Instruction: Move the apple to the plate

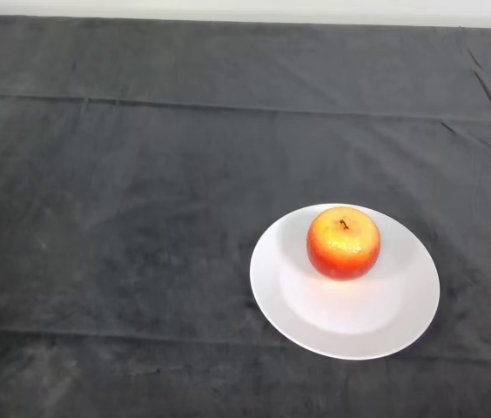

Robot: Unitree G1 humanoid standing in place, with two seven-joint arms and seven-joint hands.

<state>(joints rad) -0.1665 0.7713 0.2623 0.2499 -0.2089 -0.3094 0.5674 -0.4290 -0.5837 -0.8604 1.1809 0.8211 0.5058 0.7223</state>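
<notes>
A red and yellow apple (pixel 343 243) sits upright, stem up, on a round white plate (pixel 350 326). It rests on the far part of the plate, inside the rim. The plate lies on the dark cloth at the right of centre, towards the near edge.
The dark cloth (pixel 141 218) covers the whole table, with creases running across it at the far side and near the front. A pale strip of wall (pixel 245 7) shows beyond the table's far edge.
</notes>
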